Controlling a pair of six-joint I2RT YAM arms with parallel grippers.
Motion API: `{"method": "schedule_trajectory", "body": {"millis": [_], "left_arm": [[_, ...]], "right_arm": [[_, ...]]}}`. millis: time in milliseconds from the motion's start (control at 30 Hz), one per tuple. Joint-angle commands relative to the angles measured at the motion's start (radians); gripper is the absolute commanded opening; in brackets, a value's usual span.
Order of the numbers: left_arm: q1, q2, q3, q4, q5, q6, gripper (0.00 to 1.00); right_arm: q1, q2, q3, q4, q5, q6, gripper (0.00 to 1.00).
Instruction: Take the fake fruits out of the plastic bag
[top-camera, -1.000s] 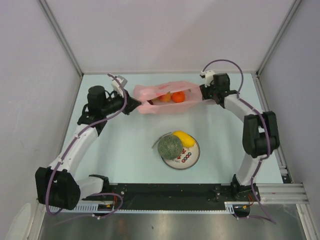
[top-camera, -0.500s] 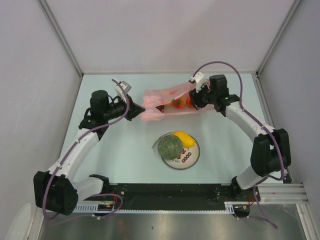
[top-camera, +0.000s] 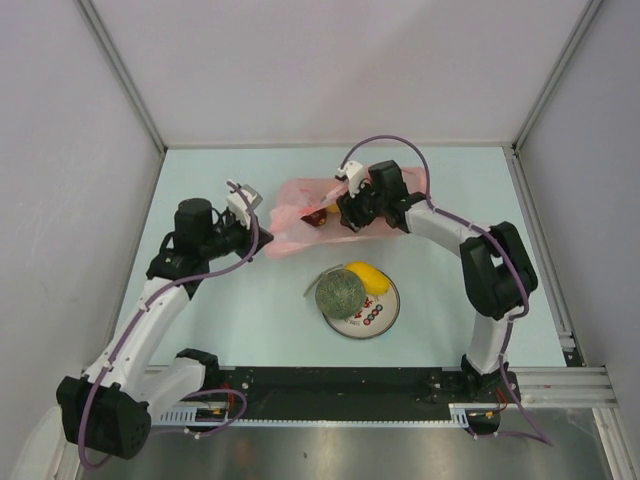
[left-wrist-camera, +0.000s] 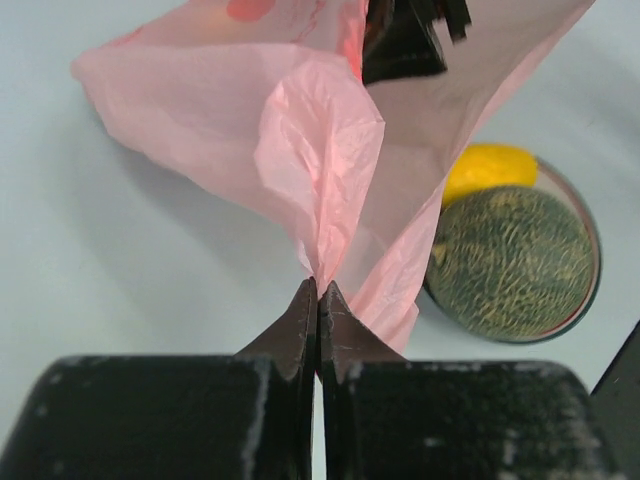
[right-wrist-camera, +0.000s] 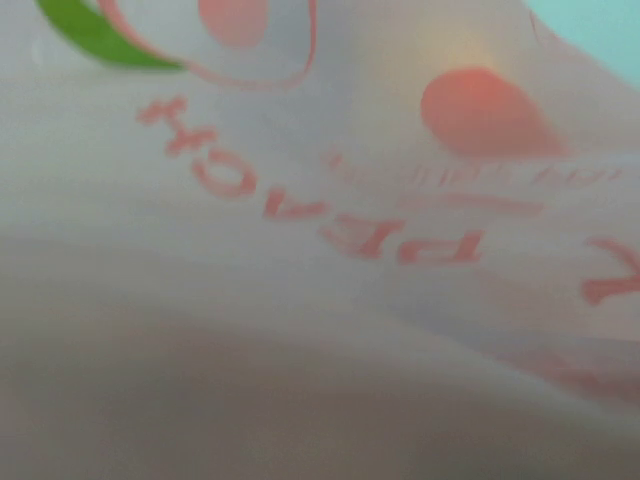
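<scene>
Setup's a pale mint-green tabletop (top-camera: 250, 300) boxed in on 3 sides w/ grey-white wall panels (top-camera: 330, 70), thin aluminium corner posts (top-camera: 120, 71), black base rail (top-camera: 330, 385) + brushed metal strip (top-camera: 350, 452) up front, lighting soft & even.

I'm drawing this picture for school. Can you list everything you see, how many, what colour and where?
plastic bag: one, pink, far middle of the table.
melon: one, grey-green, on the plate.
yellow fruit: one, yellow, on the plate beside the melon.
small fruit: two showing, one dark red, one yellow-orange, inside the bag.
plate: one, white with print, near middle.
table: one, pale blue.
left gripper: one, black, shut on the bag's end.
right gripper: one, black, at the bag, jaws hidden.
</scene>
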Motion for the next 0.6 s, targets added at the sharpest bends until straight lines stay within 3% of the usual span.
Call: {"method": "schedule_trajectory", "body": {"millis": [0, 133, 333, 567], "left_arm": [[0.003, -0.051, -0.040, -0.109, -0.035, 0.136, 0.00], [0.003, -0.060, -0.066, -0.096, -0.037, 0.139, 0.00], [0.009, -0.045, -0.064, -0.069, -0.023, 0.137, 0.00], [0.014, -0.033, -0.043, -0.040, -0.026, 0.097, 0.00]], "right_arm": [[0.038, 0.063, 0.123, 0.089, 0.025, 0.081, 0.62], [0.054, 0.137, 0.202, 0.084, 0.013, 0.122, 0.65], [0.075, 0.213, 0.298, 0.080, 0.022, 0.160, 0.83], [0.098, 0.255, 0.342, 0.078, 0.129, 0.182, 0.88]]}}
